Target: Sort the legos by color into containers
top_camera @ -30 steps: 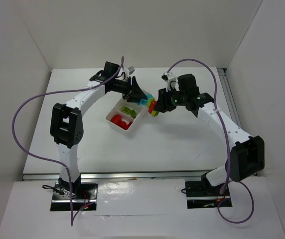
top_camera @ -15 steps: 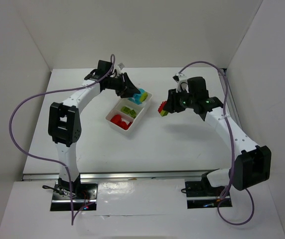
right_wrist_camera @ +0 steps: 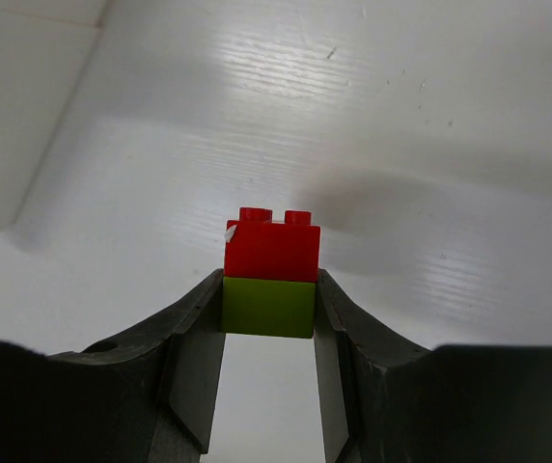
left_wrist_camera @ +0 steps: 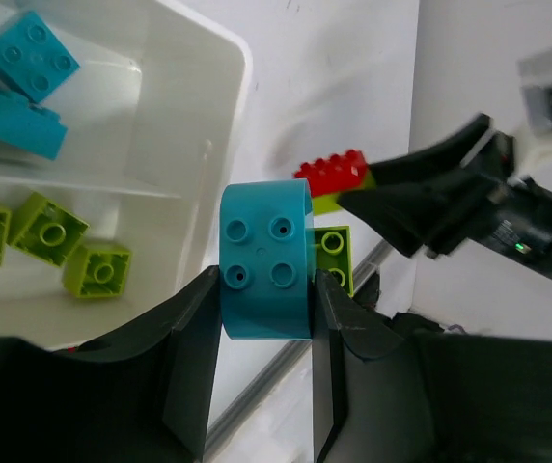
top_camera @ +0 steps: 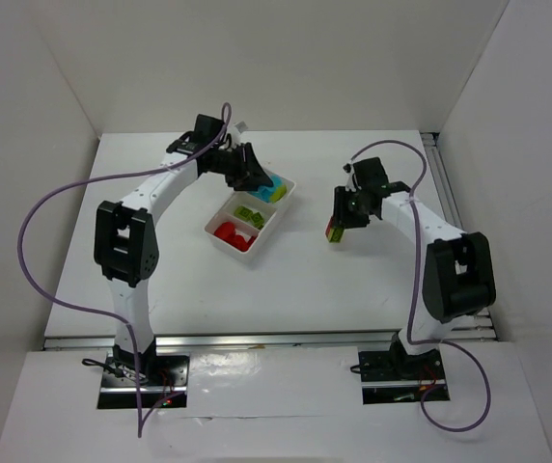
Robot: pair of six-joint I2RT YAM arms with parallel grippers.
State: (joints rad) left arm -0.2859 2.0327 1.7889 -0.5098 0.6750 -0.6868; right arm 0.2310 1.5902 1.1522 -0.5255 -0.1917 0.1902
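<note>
The white tray (top_camera: 276, 223) lies at a slant on the surface (top_camera: 353, 285), left of the middle and toward the far edge, with its three compartments in a row. The compartment nearest the front edge holds red bricks (top_camera: 230, 233), the middle one lime green bricks (top_camera: 249, 213), and the one nearest the far edge cyan bricks (top_camera: 276, 192). The left gripper (top_camera: 257, 179) hangs over that far end of the tray and is clamped on a cyan brick (left_wrist_camera: 264, 262), one finger pressed flat against each side, its four studs facing the wrist camera. In that wrist view the held brick sits just past the tray's outer wall (left_wrist_camera: 230, 68). Inside the wall two loose cyan bricks (left_wrist_camera: 27, 56) lie beyond the divider and three lime green ones (left_wrist_camera: 50, 229) on the near side of it. A lime green piece (left_wrist_camera: 334, 258) shows just beside the held cyan brick; whether the two are joined cannot be told. The right gripper (top_camera: 337, 225) is well apart from the tray, over bare surface toward the right edge. It is closed on a red-and-green stack (right_wrist_camera: 270, 278): a red brick (right_wrist_camera: 272, 249) studs-up on a lime green brick (right_wrist_camera: 268, 307). The fingers grip the green one by its sides.
</note>
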